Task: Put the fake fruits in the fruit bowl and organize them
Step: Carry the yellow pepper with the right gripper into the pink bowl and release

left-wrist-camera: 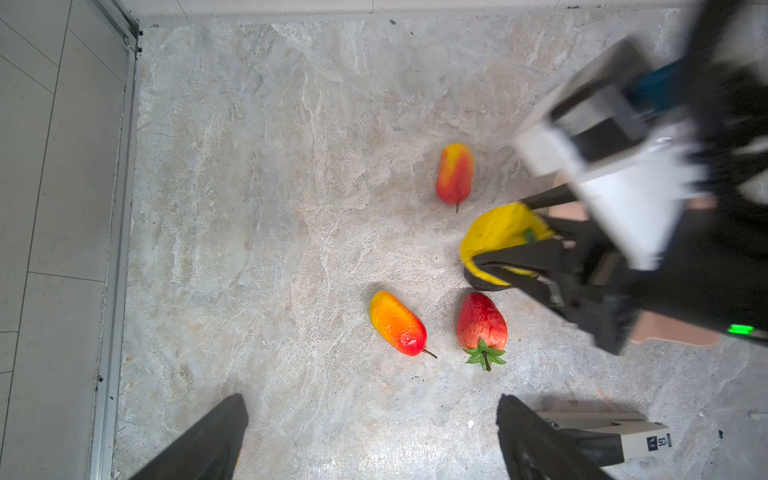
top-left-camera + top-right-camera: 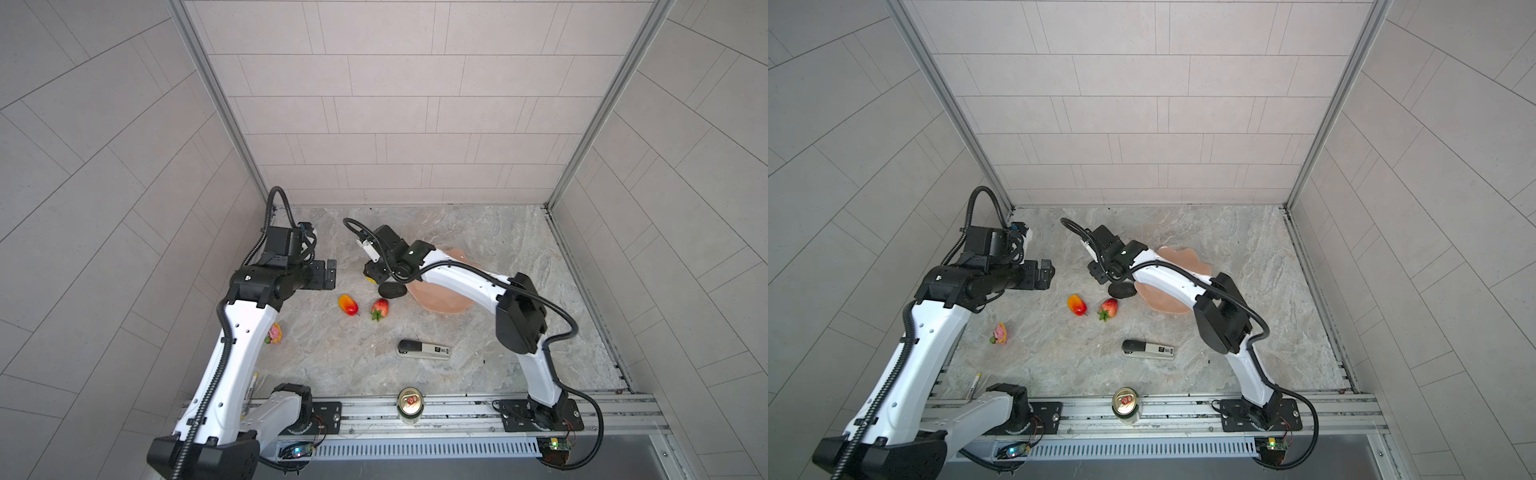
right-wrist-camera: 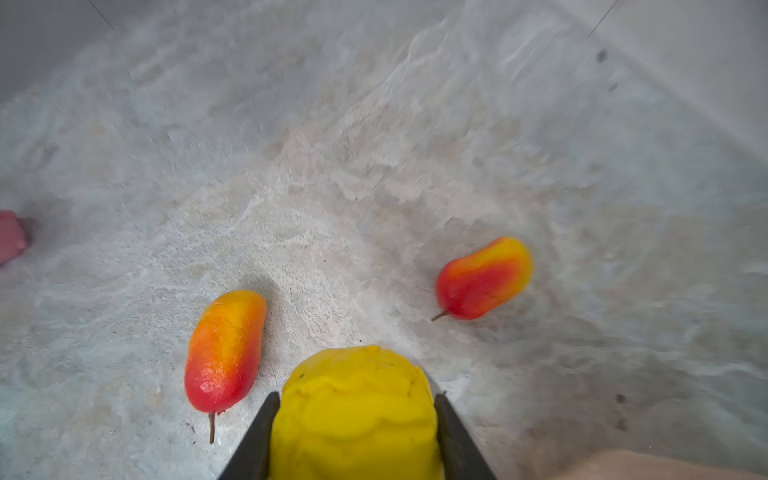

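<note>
right gripper (image 3: 356, 397): clamped on lemon (image 3: 353, 419), mid-frame in a top view | bowl (image 2: 440, 306): just to the lemon's right there, beneath the right arm, so that arm is nearer | left gripper (image 1: 372, 401): jaws apart, empty, left of centre | next, likely: carry lemon rightward over rim

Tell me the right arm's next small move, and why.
Probably raise the lemon straight up: the right gripper has its fingers shut on it, the avocado lies close beside it, and the rim of the fruit bowl just beyond must be cleared.
</note>
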`<state>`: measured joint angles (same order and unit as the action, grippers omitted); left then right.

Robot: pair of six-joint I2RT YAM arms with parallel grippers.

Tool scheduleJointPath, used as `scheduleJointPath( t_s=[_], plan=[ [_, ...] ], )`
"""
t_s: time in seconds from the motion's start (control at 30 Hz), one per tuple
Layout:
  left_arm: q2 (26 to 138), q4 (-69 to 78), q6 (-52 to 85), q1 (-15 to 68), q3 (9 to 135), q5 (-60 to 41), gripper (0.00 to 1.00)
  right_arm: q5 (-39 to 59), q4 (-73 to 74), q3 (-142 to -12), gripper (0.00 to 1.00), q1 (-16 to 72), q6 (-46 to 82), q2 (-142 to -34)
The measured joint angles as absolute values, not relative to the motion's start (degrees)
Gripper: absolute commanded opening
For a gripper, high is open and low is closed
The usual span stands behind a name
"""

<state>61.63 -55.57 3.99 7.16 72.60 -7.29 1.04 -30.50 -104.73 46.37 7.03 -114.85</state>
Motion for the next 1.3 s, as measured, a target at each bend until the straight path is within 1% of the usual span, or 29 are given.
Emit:
scheduleJointPath(
  t_s=[0.17,0.3,0.4,0.53,0.73,0.97,1.07,1.3],
  plan=[
    [61.63,-55.57,3.99,7.16,72.60,-7.62,1.00,-2.35,-28.29,-93.60,0.34,40.21,5.72,-101.49],
    [61.65,-55.57,3.97,7.16,72.60,-7.92,1.00,-4.45,-27.07,-83.18,0.34,33.78,5.54,-96.88],
    [61.65,-55.57,3.99,7.16,72.60,-8.19,1.00,-4.91,-27.03,-76.79,0.34,30.44,5.56,-96.66],
    [61.67,-55.57,3.99,7.16,72.60,-8.64,1.00,-4.64,-27.00,-71.83,0.34,28.36,5.54,-96.68],
    [61.67,-55.61,3.99,7.16,72.62,-8.93,1.00,-4.64,-24.23,-69.82,0.35,27.29,5.30,-97.34],
    [61.67,-55.90,3.99,7.16,72.62,-8.93,1.00,-4.29,-20.51,-69.45,0.40,25.89,4.51,-101.93],
    [61.67,-56.01,3.99,7.16,72.62,-8.93,1.00,-3.99,-20.10,-68.53,0.46,25.54,4.38,-102.80],
    [61.82,-55.99,3.99,7.16,72.75,-8.99,1.00,-3.66,-19.46,-67.96,0.78,25.43,3.40,-102.76]
  ],
)
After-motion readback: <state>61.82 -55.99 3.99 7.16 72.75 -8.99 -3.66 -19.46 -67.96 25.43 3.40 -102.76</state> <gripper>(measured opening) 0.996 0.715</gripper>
